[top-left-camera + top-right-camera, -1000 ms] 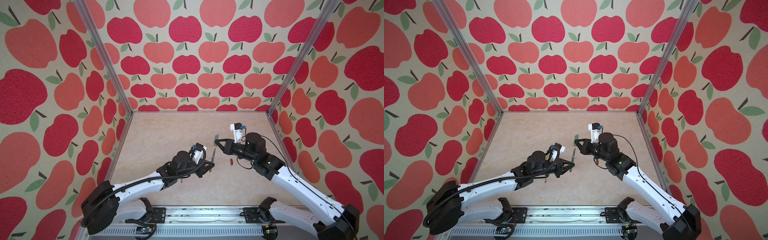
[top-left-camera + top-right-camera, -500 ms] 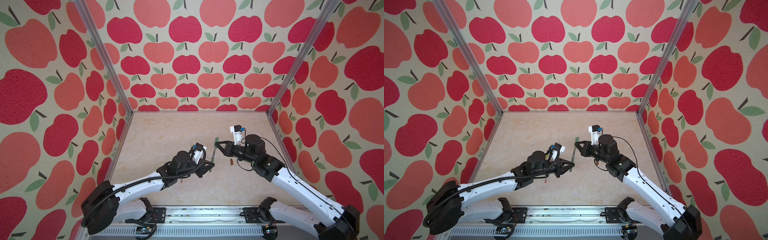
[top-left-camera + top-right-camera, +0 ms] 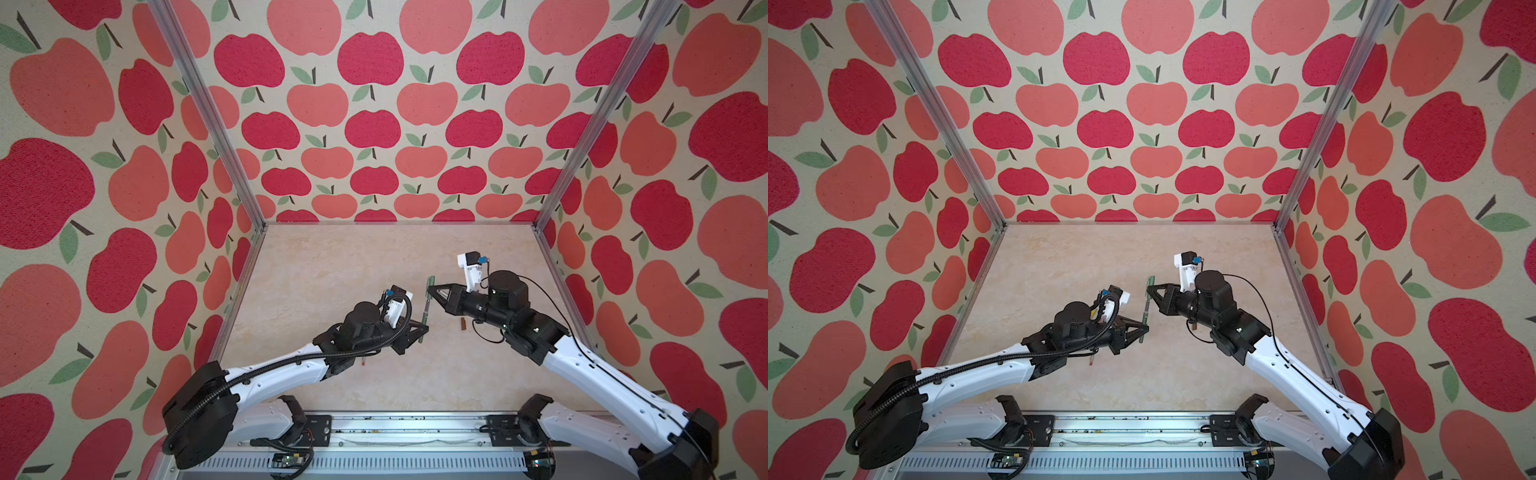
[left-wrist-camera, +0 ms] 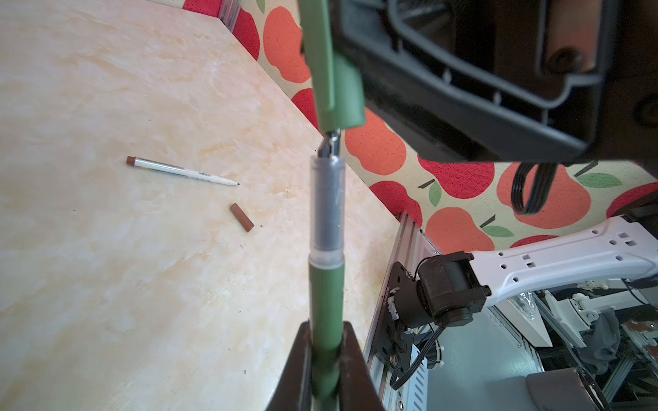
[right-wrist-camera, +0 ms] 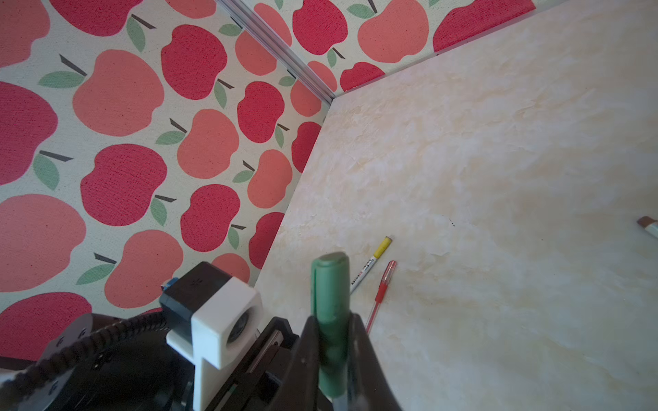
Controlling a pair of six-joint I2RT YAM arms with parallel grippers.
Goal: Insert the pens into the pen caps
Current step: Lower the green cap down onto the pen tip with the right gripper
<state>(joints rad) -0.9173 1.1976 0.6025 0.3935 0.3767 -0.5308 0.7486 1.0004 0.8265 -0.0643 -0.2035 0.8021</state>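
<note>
Capping step, green pair. My left gripper [image 4: 325,338] clamped on green pen [image 4: 325,284], right gripper [image 5: 333,323] clamped on green cap [image 5: 330,277], both mid-air over table [image 4: 106,284]. Nib at cap mouth, not seated. Next, I judge: push straight along axis. Brown cap [image 4: 241,222] and white pen [image 4: 181,171] lie on table.

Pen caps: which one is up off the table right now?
The dark green cap, clamped in the right gripper at the green pen's tip. The brown cap lies loose on the table near the white pen.
</note>
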